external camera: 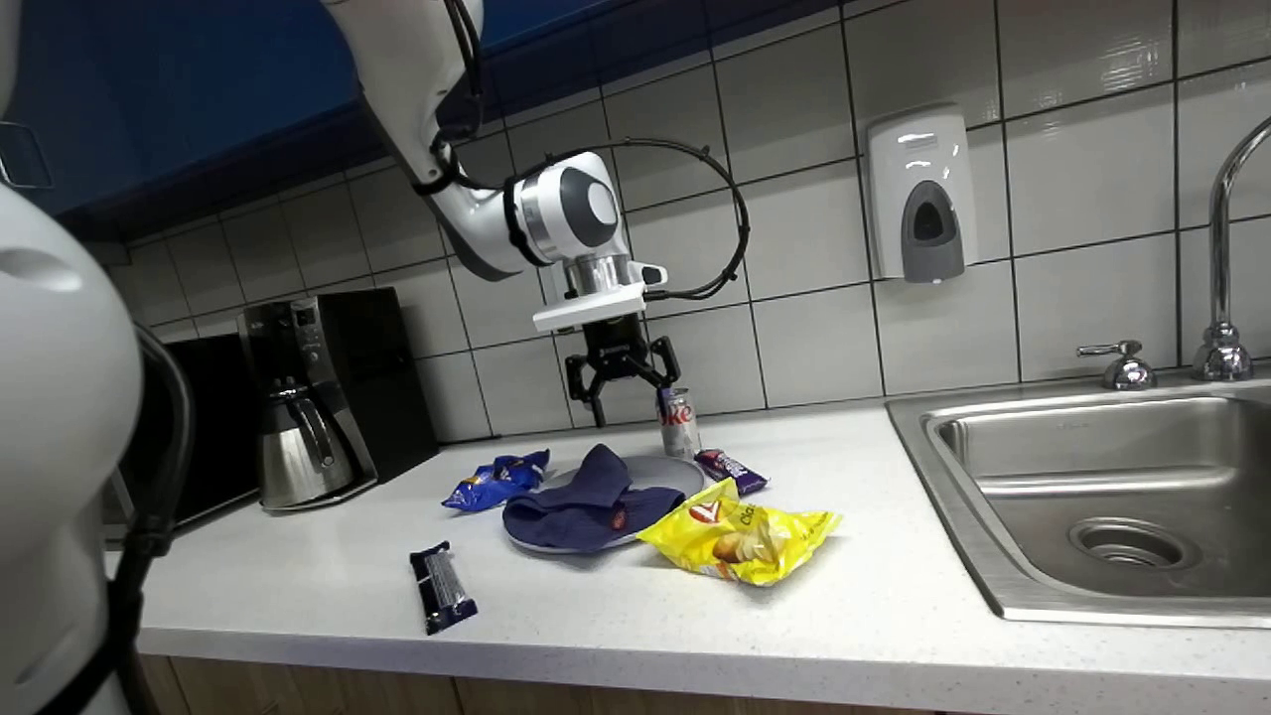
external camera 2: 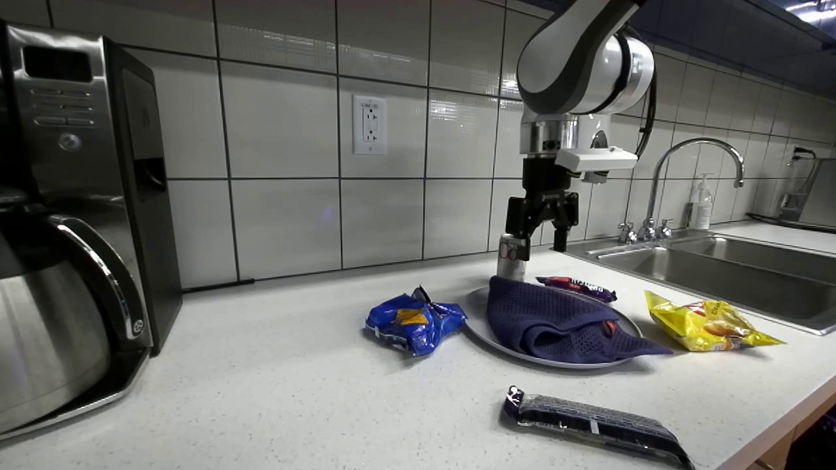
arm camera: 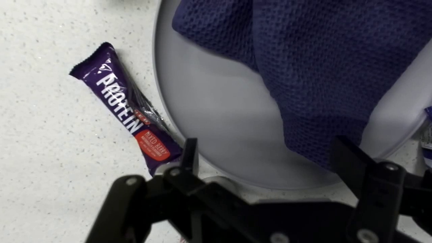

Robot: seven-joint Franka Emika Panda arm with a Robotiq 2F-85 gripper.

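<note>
My gripper (external camera: 632, 409) is open and empty, pointing down above the back of a grey plate (external camera: 660, 471). In the wrist view its fingertips (arm camera: 265, 146) are apart over the plate rim (arm camera: 219, 114). A dark blue cloth (external camera 2: 548, 320) lies folded on the plate, with a small reddish patch showing; the cloth (arm camera: 320, 67) shows under one finger. A silver can (external camera: 679, 429) stands behind the plate; one finger overlaps the can (external camera 2: 508, 267) in both exterior views, and I cannot tell whether they touch. A purple protein bar (arm camera: 125, 104) lies beside the plate.
A blue snack bag (external camera 2: 415, 324), a yellow chip bag (external camera: 740, 536) and a dark wrapped bar (external camera 2: 594, 421) lie around the plate. A coffee maker (external camera: 328, 397) stands at one end, a steel sink (external camera: 953, 497) at the other. A tiled wall (external camera: 814, 338) backs the counter.
</note>
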